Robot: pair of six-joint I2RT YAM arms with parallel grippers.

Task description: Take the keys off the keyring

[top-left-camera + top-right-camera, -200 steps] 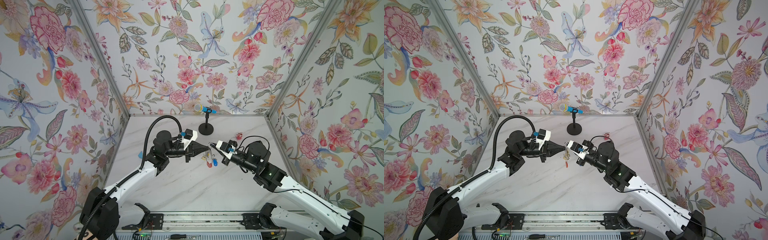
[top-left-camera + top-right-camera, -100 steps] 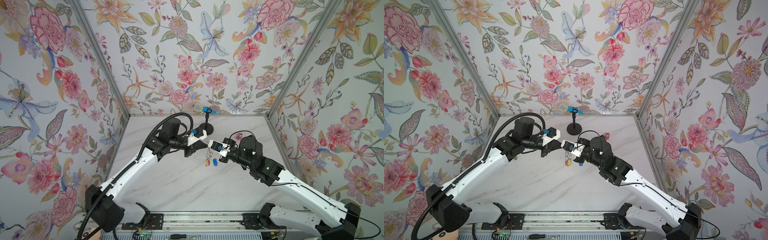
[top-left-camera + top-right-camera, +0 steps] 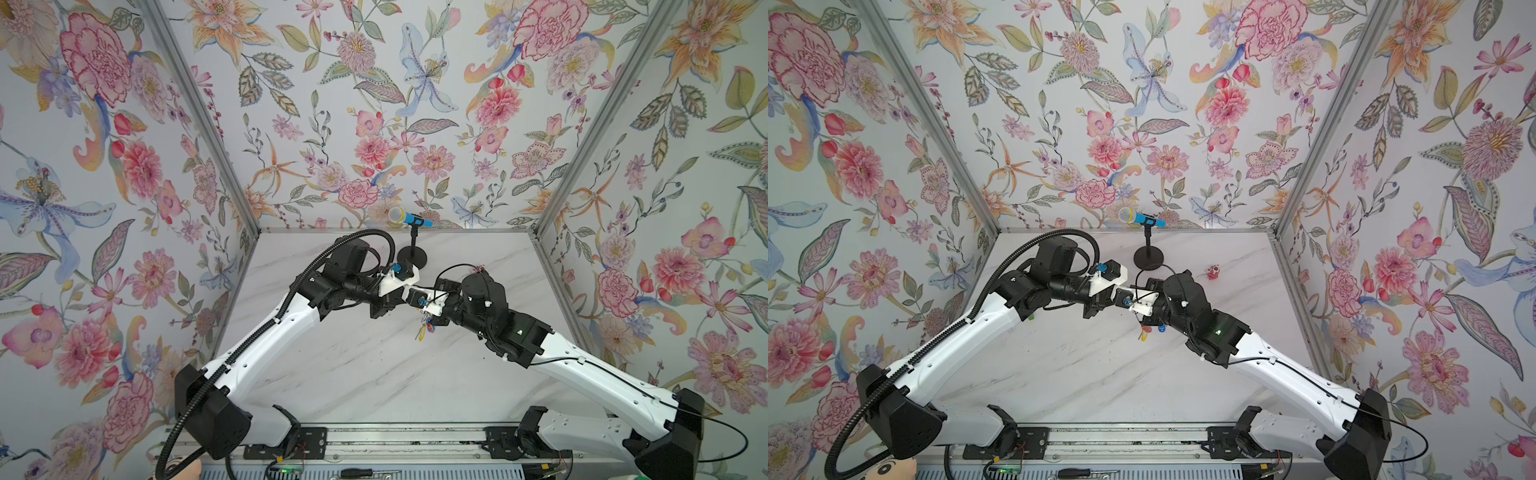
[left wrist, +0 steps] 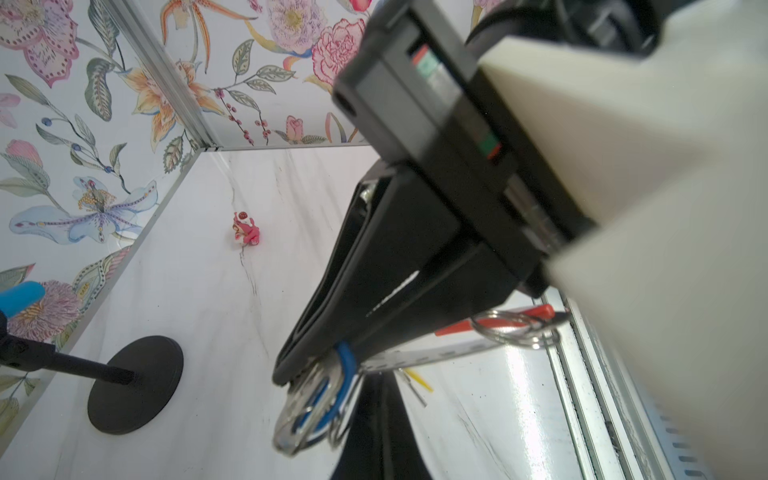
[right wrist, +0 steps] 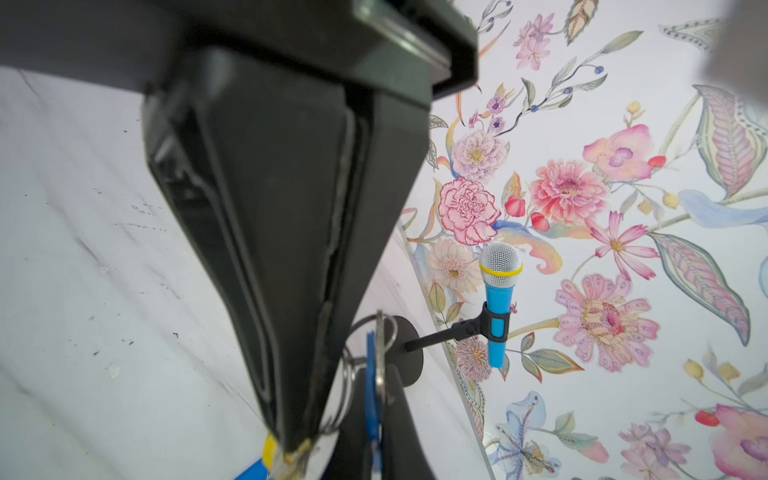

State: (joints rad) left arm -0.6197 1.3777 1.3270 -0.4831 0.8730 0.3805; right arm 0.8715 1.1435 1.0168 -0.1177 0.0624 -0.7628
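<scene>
Three walls (image 3: 374,104) papered with large pink, orange and blue flowers are set around a white marble-patterned counter (image 3: 374,374). Two white-and-black robot arms are stretched over it, the left arm (image 3: 266,332) from the front left corner and the right arm (image 3: 590,370) from the front right corner. Their wrists are brought together above the middle of the counter, nearer the back edge.

The left gripper (image 4: 297,370) is shown in the left wrist view with its black tapered fingers pressed together, and a yellow plastic piece is pinched at their tip. The right gripper (image 5: 291,440) is likewise closed, and a blue plastic piece and metal rings are caught at its point.

A microphone stand with a round black base (image 3: 412,257) is set at the middle of the back edge. A blue toy microphone (image 3: 409,217) with a silver mesh head is clipped to it at a tilt.

The keyring (image 4: 498,323), a set of small metal rings with coloured plastic tags, is held off the counter between the two gripper tips, and its red tag is seen beside the right gripper. The keys (image 3: 424,330), small metal ones with blue and yellow plastic tags, are hung from the rings just below the meeting wrists.

A small red-pink toy figure (image 3: 1213,272) is stood in the back right quarter of the counter, well apart from both grippers.
</scene>
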